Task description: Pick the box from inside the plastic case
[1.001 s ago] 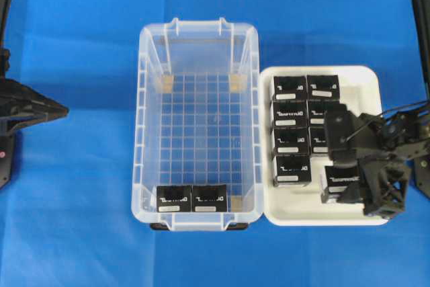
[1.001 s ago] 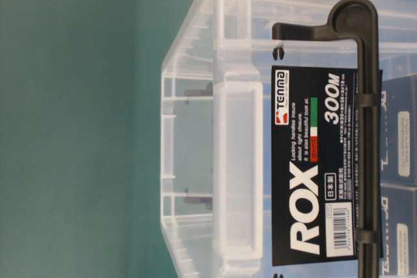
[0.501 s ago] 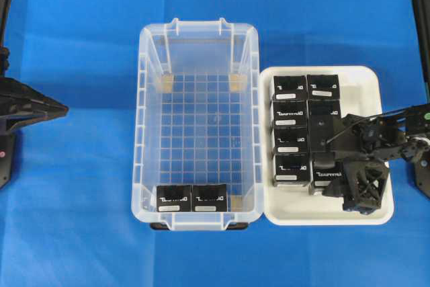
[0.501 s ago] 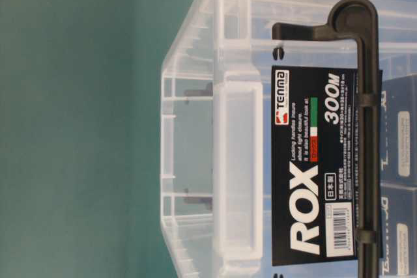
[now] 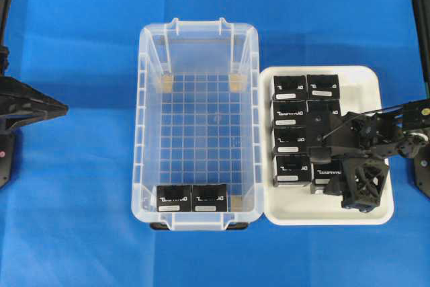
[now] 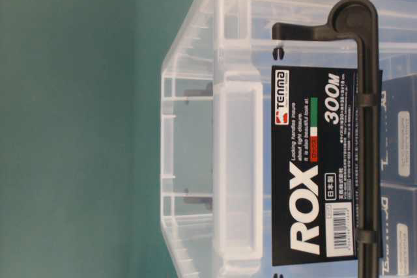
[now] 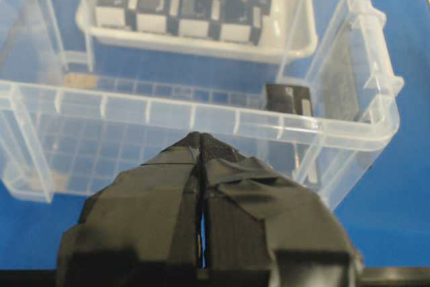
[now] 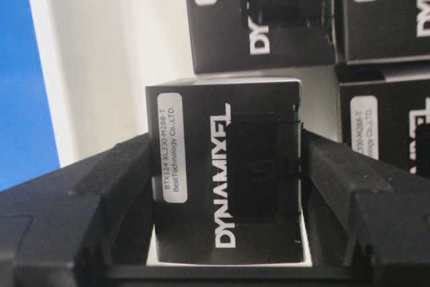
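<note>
Your blue tabletop point(image 5: 74, 186) fills the overhead frame, a teal wall band along the top. The plastic case point(image 5: 142, 132) sits centre, two boxes at its lower edge; the box point(image 5: 174, 199) is lower left inside. Your right end effector point(image 5: 328, 170) straddles a boxed unit point(image 8: 225, 173) in the white tray point(image 5: 376, 85), jaws flanking it, contact unclear. Your left end effector point(image 7: 201, 166) is pinched closed.

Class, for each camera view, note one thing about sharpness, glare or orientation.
Overhead: evenly lit, mild sheen on the plastic case rim. Table-level: turned sideways, ROX label sharp. Left wrist: left gripper close and soft. Right wrist: box lettering crisp, fingers dark.
</note>
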{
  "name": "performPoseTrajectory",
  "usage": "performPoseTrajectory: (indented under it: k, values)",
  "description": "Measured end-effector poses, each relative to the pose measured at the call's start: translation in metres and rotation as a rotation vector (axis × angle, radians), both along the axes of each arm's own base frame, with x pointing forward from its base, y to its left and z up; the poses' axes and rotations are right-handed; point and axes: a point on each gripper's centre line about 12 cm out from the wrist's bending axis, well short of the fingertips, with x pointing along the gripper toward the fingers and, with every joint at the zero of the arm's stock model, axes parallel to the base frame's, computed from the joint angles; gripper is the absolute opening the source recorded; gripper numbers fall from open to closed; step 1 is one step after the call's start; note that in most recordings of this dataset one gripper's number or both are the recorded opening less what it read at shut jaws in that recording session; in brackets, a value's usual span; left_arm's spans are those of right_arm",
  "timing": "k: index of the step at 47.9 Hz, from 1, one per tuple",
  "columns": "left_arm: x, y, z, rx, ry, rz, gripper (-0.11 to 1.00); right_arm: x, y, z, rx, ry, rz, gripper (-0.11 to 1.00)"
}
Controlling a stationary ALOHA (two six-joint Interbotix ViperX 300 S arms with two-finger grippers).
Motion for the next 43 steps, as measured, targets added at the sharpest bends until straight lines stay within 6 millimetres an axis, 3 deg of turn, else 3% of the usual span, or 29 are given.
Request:
performPoseTrajectory:
  k: [3,6,20,32,43]
  values:
    - [0.0,0.0,0.0,0.0,0.0,0.0,-0.04,0.002,0.0,0.001,-0.003,-0.013,-0.003,0.9]
    - [0.0,0.0,0.0,0.0,0.002,0.0,-0.04,0.004,-0.002,0.003,-0.01,-0.041,-0.01,0.96]
    - [0.0,0.0,0.0,0.0,0.0,0.0,-0.04,0.009,-0.004,0.019,-0.017,-0.122,-0.019,0.94]
    - [0.0,0.0,0.0,0.001,0.002,0.0,-0.04,0.011,-0.011,0.068,-0.023,-0.302,-0.047,0.94]
    - [0.0,0.0,0.0,0.001,0.002,0.0,-0.04,-0.002,-0.018,0.111,-0.034,-0.465,-0.08,0.94]
